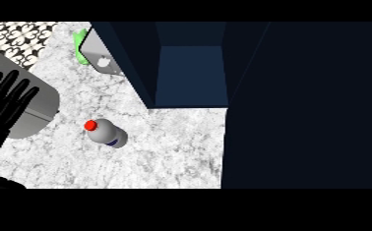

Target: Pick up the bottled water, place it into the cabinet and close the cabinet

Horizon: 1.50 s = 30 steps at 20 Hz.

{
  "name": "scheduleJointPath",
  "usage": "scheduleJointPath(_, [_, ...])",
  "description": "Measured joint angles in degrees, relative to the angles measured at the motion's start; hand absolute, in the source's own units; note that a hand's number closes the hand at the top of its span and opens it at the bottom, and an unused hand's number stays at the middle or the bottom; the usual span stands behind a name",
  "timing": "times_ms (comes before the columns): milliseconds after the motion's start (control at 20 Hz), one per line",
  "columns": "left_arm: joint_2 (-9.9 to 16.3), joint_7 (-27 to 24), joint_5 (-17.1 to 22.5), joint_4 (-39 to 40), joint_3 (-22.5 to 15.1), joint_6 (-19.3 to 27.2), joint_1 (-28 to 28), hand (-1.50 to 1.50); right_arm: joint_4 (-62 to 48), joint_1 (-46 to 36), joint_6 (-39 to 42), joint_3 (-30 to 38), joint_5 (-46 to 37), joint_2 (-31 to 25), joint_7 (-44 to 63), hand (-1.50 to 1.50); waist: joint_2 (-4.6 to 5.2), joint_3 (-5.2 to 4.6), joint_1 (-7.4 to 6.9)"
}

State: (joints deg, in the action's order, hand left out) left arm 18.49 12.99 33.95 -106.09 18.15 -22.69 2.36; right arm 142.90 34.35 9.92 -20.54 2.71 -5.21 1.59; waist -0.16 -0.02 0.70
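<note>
- the bottled water (107, 132) with its red cap stands on the marble counter (174, 146), just left of the open dark cabinet (190, 72).
- left hand (13, 100) rests at the left edge, fingers straight, holding nothing.
- no right hand shows.

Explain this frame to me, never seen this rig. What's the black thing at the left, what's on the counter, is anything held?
This is one view from the robot's head, looking steeply down at a marble counter. The robot is a humanoid with two grey forearms ending in black hands. The black shape at the left edge is its left hand, fingers straight and pointing up, resting and holding nothing. The right hand does not show.

On the counter stands the bottled water, seen from above: red cap, pale body, dark label band. Nothing touches it. Behind it is the dark blue cabinet, open, with its door swung out along the right side. A grey appliance sits at the left under the hand, and a green object is half hidden at the top left by a grey panel I cannot identify.
</note>
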Motion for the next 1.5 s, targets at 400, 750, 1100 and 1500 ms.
scheduleJointPath(400, [-1.6,-6.2,-6.9,14.4,-2.1,-4.5,-1.6,-1.50,0.2,6.2,0.3,-3.5,-0.6,-1.9,-5.1,-1.50,0.03,-0.04,0.59])
scheduleJointPath(750, [-3.5,-14.0,-12.1,30.9,-3.3,-7.9,-4.9,-1.50,0.2,10.9,0.3,-5.4,-1.2,-4.0,-10.3,-1.50,0.06,-0.09,1.13])
scheduleJointPath(1100, [-3.5,-25.0,-19.1,47.3,-3.8,-9.8,-10.3,-1.50,0.4,14.1,-0.7,-7.3,-1.7,-5.9,-13.5,-1.50,0.17,-0.14,1.33])
scheduleJointPath(1500, [-5.2,-39.2,-26.7,63.8,-6.3,-11.3,-15.6,-1.50,0.3,16.9,-1.5,-8.7,-2.3,-8.8,-17.1,-1.50,0.30,-0.21,1.78])
